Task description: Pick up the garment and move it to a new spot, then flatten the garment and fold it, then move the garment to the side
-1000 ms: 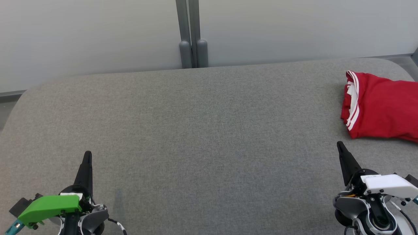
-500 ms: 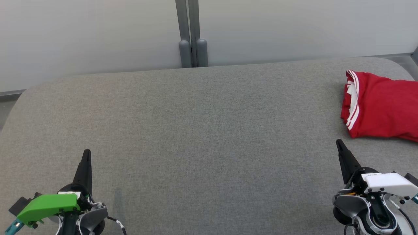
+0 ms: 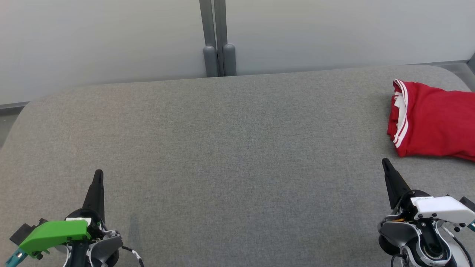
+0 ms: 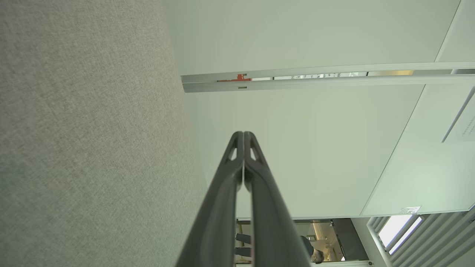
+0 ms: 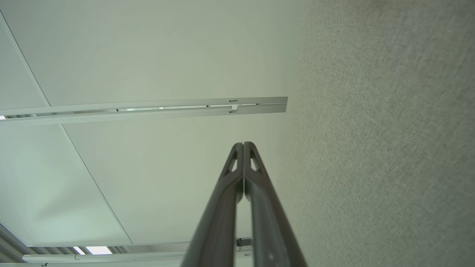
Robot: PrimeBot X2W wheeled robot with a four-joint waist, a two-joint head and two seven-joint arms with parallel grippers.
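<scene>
- Garment (image 3: 434,122): red w/ white stripe trim. It lies in a compact folded stack at the far right of the table (image 3: 237,148), touching nothing but the table. Its right part is cut off by the head-view edge.
- Left gripper (image 3: 98,178): low at the near-left of the table, well apart from the garment. Jaws closed tip to tip w/ nothing btw them. The left wrist view agrees: left gripper (image 4: 243,135) has both fingers pressed together, pointing along the table toward the pale wall (image 3: 111,37).
- Right gripper (image 3: 387,165): near-right, close to the garment's near edge but not touching it. Jaws closed and empty; same in its wrist view (image 5: 243,145).
- Step in hand (judgement): the garment looks folded and set off to the side, the mid-table is bare, and both arms sit in a rest pose. So prob. the last step, move to the side, is done or all but done. Can't rule out a start w/ a pre-folded garment; the frames alone don't settle it.
- Next move, if done: nothing beyond keeping both arms clear of the stack.
- Next move, if more handling is needed: the right arm is the closer one. It'd need its jaws opened first, then a reach fwd and right down onto the near edge. The pinch must take all layers so the fold doesn't spill.
- Unknown: how near the garment sits to the table's right edge, since the frame cuts it.
</scene>
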